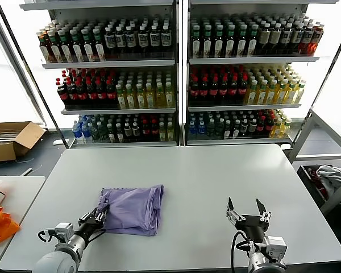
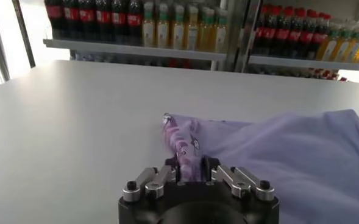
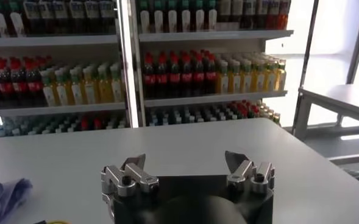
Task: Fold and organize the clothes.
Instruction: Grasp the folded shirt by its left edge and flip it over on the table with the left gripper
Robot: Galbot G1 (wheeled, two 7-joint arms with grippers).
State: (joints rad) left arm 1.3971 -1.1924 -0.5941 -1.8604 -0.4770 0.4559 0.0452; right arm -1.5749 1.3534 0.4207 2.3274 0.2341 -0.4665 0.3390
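1. My left tool (image 1: 100, 215) is down at the middle of the left edge of the light purple short-sleeved T-shirt (image 1: 133, 208), which lies already partly folded into a rough rectangle on the white tabletop (image 1: 216, 176), left of centre and toward my side.
2. In the left wrist view that tool (image 2: 191, 172) has its fingers pinched in narrow on a bunched bit of the shirt's printed edge (image 2: 182, 141), so I'd call it gripping fabric, though only a thin ridge of it.
3. My right tool (image 1: 248, 211) is parked over bare tabletop, well apart from the shirt, fingers spread wide with nothing in them. The right wrist view shows the same (image 3: 185, 170).
4. What could go wrong, as I see it: the pinch is on so little cloth that it may slip out once I lift, and the fold flops back.
5. It may also have caught just 1 layer, so the stack underneath would drag and come undone.
6. With only 1 spot held, the far side could skew and leave a crooked fold.
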